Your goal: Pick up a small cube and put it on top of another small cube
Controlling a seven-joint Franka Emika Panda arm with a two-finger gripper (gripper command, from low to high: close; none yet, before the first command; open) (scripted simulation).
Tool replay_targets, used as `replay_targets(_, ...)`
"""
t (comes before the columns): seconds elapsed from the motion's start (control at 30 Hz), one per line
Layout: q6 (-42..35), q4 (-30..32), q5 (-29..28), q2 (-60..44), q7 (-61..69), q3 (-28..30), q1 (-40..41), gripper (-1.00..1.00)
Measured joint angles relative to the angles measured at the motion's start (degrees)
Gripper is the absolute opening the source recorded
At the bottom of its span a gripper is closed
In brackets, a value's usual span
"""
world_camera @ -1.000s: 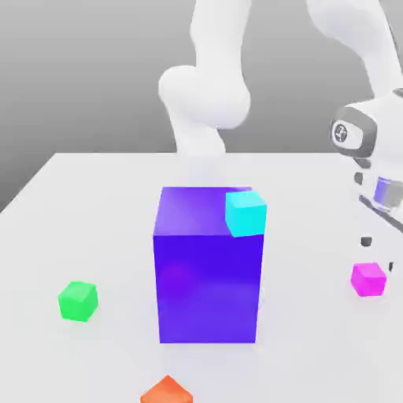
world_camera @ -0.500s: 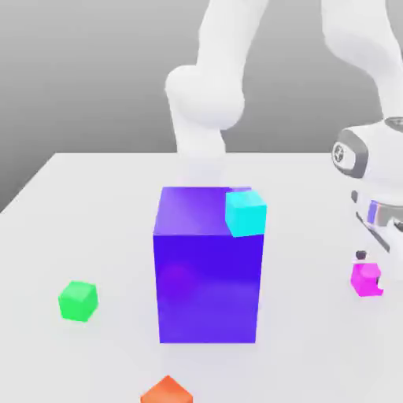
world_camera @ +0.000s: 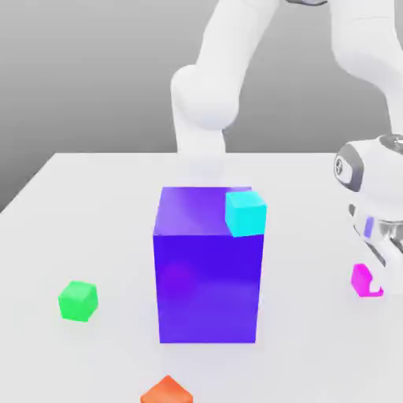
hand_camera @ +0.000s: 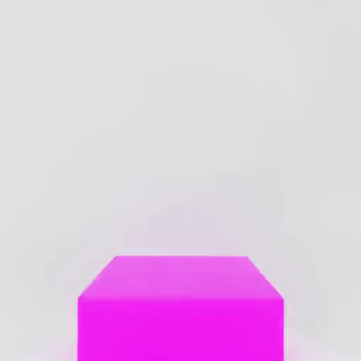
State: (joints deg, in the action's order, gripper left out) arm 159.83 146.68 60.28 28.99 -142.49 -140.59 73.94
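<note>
Magenta cube (world_camera: 363,279) is sitting on the white worktop (world_camera: 86,228) at the exterior view's right, with the gripper (world_camera: 376,277) reaching down over it and the fingers pinching it; the hand view is looking straight at the same cube (hand_camera: 180,310). Green cube (world_camera: 78,301) is resting well apart at the exterior view's left. Between them a big purple block (world_camera: 208,275) is standing, with a cyan cube (world_camera: 245,212) showing at its upper right corner. An orange cube (world_camera: 167,390) is lying at the near edge. No writing or labels are showing anywhere.
</note>
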Motion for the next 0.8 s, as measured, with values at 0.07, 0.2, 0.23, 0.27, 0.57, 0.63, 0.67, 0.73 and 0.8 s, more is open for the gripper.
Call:
replay_targets(0.07,-0.25,0.52,-1.92,-0.61,-1.42,1.66,-1.32,-1.00)
replay_targets(0.2,-0.96,1.63,-6.04,-2.20,-4.50,5.68,-4.55,-1.00)
replay_targets(0.23,-1.16,1.91,-7.07,-2.67,-5.27,6.73,-5.41,-1.00)
replay_targets(0.27,-1.37,2.18,-8.08,-3.16,-6.03,7.81,-6.29,-1.00)
replay_targets(0.57,-3.44,4.51,-16.98,-8.73,-12.68,17.93,-14.69,-1.00)
replay_targets(0.63,-3.99,4.99,-18.84,-10.16,-14.07,20.45,-16.86,-1.00)
replay_targets(0.67,-4.11,5.17,-19.67,-10.73,-14.74,21.70,-17.90,-1.00)
replay_targets(0.73,-3.35,5.23,-21.11,-10.92,-15.70,24.22,-19.38,-1.00)
replay_targets(0.8,-2.70,5.40,-23.12,-11.35,-15.15,27.42,-20.55,-1.00)
